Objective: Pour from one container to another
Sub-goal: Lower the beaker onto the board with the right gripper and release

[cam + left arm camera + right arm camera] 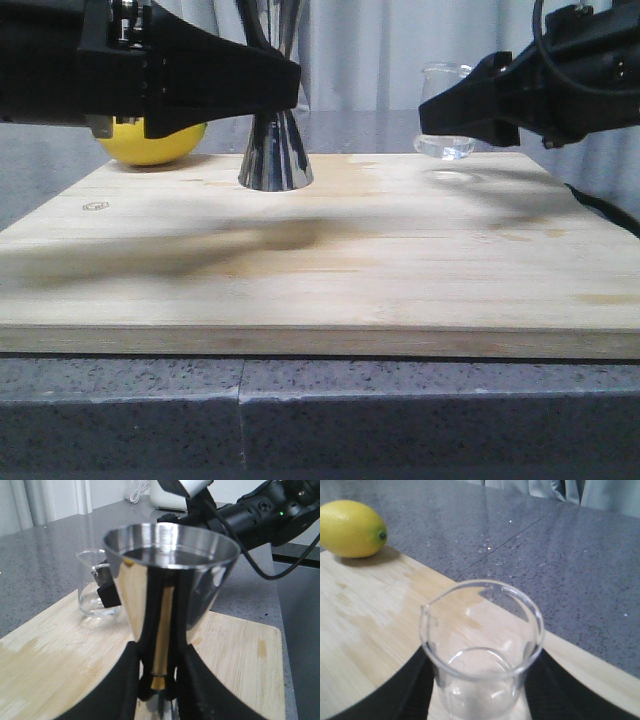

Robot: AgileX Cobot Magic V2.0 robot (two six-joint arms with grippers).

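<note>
1. Glass beaker [446, 110]: small, clear, pour lip; at about 1 o'clock on the wooden board [320, 270], upright. Base appears lifted just clear of the board, a pale shadow beneath it in the front view. Contents not discernible.
2. Right gripper [482, 690]: jaws clamped on the beaker's lower wall, one each side.
3. Steel double jigger [274, 150]: hourglass form, brass-coloured band at the waist; at about 11 o'clock over the board, foot held clear of the wood.
4. Left gripper [157, 680]: jaws closed around the jigger's narrow waist, holding it up.
5. Lemon [152, 140]: at 10 o'clock, on the board's far left corner, mostly hidden behind the left arm.
6. Risk, judged: smooth glass slipping in the jaws once tilted.
7. Risk, judged: lip striking the jigger rim and tipping it; narrow mouth, so misaligned pour likely to spill onto wood.
</note>
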